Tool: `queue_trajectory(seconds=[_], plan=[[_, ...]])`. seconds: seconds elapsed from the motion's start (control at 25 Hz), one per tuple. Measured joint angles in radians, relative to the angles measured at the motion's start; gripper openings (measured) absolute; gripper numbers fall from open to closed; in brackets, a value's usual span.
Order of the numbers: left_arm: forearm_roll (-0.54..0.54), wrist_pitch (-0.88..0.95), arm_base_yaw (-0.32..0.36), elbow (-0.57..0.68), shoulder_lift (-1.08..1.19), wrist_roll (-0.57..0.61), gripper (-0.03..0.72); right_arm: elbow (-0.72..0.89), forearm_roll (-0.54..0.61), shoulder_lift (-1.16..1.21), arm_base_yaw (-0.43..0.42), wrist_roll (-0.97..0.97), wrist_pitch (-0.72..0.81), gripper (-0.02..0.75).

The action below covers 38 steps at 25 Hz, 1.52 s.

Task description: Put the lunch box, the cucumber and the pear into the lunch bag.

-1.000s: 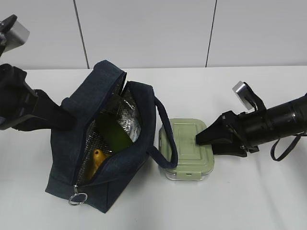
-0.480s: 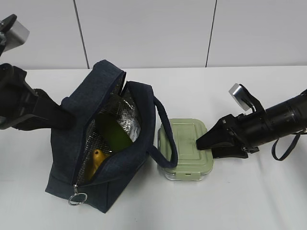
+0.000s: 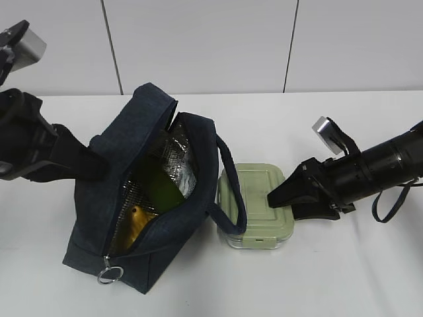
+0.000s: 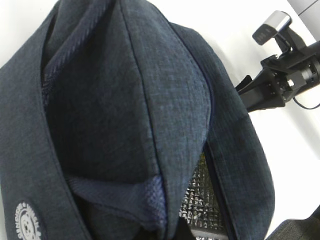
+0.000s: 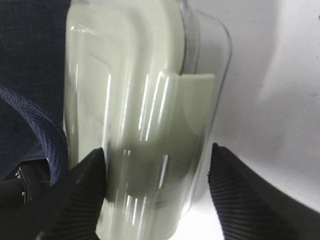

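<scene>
The navy lunch bag (image 3: 106, 218) stands unzipped at the left, its foil lining showing. Inside it lie the dark green cucumber (image 3: 157, 185) and, lower down, the yellow pear (image 3: 135, 221). My left gripper (image 3: 98, 168) is shut on the bag's left wall and holds the mouth apart; the left wrist view is filled with the bag's fabric (image 4: 100, 100). The sage-lidded lunch box (image 3: 254, 198) rests on the table right of the bag. My right gripper (image 3: 281, 203) straddles its right end. In the right wrist view the gripper (image 5: 156, 150) is open around the box (image 5: 130, 110): one finger touches, the other stands off.
The bag's loop handle (image 3: 231, 178) droops over the lunch box's left edge. A metal ring zipper pull (image 3: 109, 274) hangs at the bag's near corner. The white table (image 3: 344, 277) runs back to a white panelled wall.
The left arm has tugged the bag's top slightly right. The right gripper has stayed at the lunch box.
</scene>
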Motion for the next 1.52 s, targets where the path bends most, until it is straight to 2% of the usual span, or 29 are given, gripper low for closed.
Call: queue_trajectory(seconds=[0.44,0.68,0.96,1.24,1.52], plan=[[0.000,0.000,0.000,0.000,0.000,0.000,0.001,0.000,-0.002,0.000,0.004,0.018,0.000,0.497],[0.000,0.000,0.000,0.000,0.000,0.000,0.001,0.000,-0.006,0.000,0.044,0.018,-0.012,0.495],[0.000,0.000,0.000,0.000,0.000,0.000,0.001,-0.002,0.004,0.000,0.049,0.029,-0.006,0.362],[0.000,0.000,0.000,0.000,0.000,0.000,0.001,-0.005,0.004,0.000,0.049,0.029,-0.001,0.342],[0.000,0.000,0.000,0.000,0.000,0.000,0.001,-0.005,-0.021,-0.079,-0.035,0.039,-0.047,0.340]])
